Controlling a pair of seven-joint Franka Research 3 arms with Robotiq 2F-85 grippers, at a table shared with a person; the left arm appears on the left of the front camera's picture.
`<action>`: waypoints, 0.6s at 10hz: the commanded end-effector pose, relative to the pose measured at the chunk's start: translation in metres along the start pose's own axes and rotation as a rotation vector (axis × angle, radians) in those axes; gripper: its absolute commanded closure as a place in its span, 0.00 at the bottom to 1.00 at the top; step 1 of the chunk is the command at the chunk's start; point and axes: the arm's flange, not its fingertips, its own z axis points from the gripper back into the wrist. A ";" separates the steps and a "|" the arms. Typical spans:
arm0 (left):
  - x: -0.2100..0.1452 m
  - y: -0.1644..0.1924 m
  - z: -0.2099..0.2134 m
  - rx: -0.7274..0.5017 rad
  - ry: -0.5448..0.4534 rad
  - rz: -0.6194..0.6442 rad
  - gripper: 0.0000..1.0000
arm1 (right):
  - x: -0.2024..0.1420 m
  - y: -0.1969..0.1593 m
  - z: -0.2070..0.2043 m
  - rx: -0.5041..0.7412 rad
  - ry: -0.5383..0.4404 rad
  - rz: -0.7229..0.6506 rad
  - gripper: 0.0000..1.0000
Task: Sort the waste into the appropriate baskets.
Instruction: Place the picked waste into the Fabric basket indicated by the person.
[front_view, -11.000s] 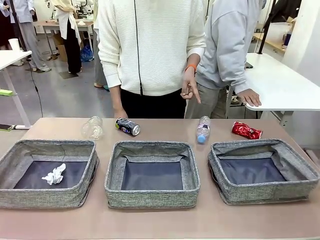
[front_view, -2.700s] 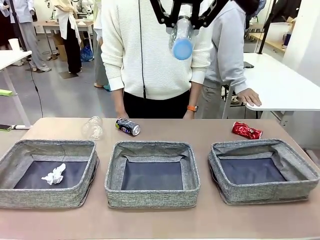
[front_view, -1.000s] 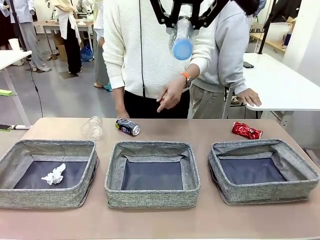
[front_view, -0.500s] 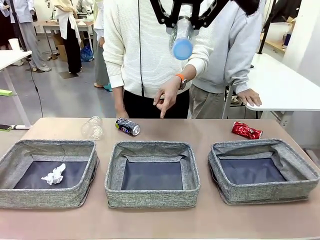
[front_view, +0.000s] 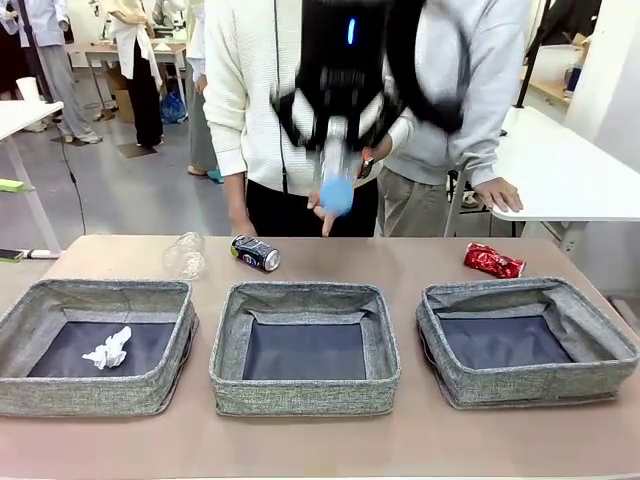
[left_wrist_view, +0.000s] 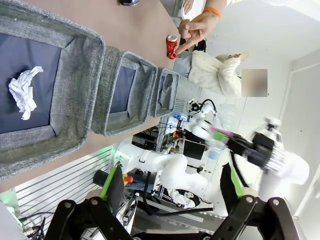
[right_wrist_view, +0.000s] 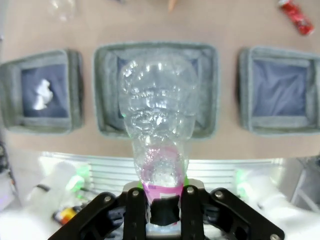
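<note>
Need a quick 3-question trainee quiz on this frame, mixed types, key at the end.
1. True or false: the right end effector is shut on the clear plastic bottle.
2. Which basket holds the crumpled white tissue? A) left basket B) middle C) right
3. How many waste items lie on the bare table?
Key: 1 true. 2 A. 3 three: crushed clear bottle, dark blue can, crushed red can.

legible text: none | dark blue can (front_view: 256, 253) print: too small | clear plastic bottle (right_wrist_view: 157, 125) label: blurred
</note>
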 end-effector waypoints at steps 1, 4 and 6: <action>-0.002 -0.002 0.001 -0.011 0.004 -0.005 0.00 | -0.004 -0.002 -0.106 0.079 0.089 0.023 0.77; -0.002 -0.002 0.001 -0.011 0.004 -0.005 0.00 | -0.005 -0.007 -0.141 0.145 0.104 0.027 0.77; -0.002 -0.002 0.001 -0.011 0.004 -0.005 0.00 | -0.002 -0.011 -0.138 0.137 0.089 0.013 0.77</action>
